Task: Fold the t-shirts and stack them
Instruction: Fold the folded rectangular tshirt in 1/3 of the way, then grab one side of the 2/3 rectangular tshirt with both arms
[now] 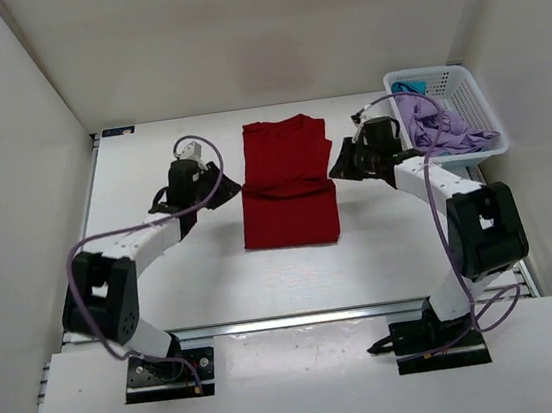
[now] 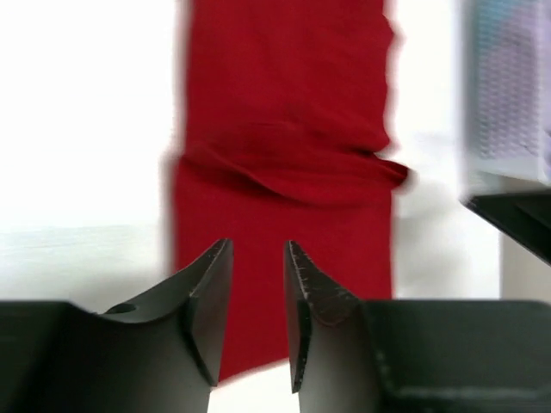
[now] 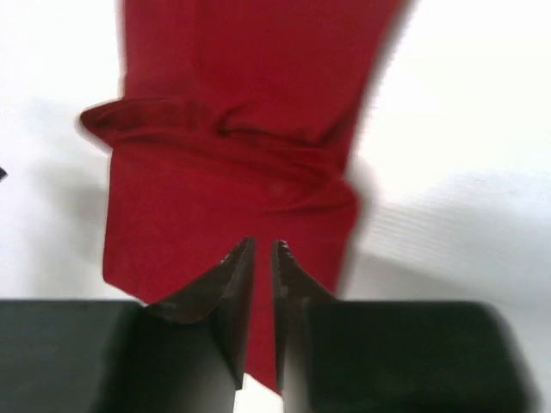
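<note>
The red shirt (image 1: 287, 190) lies folded between my left gripper (image 2: 256, 245) and right gripper (image 3: 263, 243), the left slightly spread, the right closed; its edges blur in the wrist views.

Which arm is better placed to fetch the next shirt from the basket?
Right, probably. The right gripper hangs just beside the white basket holding the lavender shirt, jaws closed and empty. The left gripper sits across the red shirt, farther away.
</note>
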Controlling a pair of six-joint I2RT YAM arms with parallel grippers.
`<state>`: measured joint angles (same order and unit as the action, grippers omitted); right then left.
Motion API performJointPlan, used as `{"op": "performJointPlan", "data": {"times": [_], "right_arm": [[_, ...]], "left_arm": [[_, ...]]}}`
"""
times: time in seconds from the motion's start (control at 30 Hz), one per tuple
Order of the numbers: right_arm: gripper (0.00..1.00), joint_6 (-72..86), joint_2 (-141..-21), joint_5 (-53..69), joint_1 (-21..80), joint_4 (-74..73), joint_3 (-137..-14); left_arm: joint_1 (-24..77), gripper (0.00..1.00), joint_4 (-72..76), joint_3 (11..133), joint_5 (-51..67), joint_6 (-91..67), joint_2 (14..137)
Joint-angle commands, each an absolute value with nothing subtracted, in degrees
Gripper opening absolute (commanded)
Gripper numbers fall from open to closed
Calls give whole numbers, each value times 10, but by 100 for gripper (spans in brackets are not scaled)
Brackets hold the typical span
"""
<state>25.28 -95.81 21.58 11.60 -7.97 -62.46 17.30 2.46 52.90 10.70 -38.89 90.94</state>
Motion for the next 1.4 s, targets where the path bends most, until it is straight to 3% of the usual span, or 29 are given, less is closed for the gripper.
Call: {"op": "performJointPlan", "data": {"times": [0.0, 0.33, 0.53, 0.77, 1.03, 1.37], "right_arm": [[0, 240, -928, 158, 180, -36, -599], [0, 203, -1100, 193, 284, -54, -732], [0, 228, -1188, 238, 245, -41, -802], [0, 265, -1222, 300, 208, -4, -788], [0, 276, -1103, 342, 197, 2, -728], [0, 329, -872, 327, 173, 136, -379]], "left_arm": [[239, 40, 89, 457, 87, -402, 851], [273, 37, 147, 372, 128, -420, 932], [292, 37, 157, 315, 125, -418, 914], [279, 38, 159, 273, 135, -416, 845], [265, 46, 68, 272, 92, -389, 729], [251, 48, 74, 238, 105, -380, 750]]}}
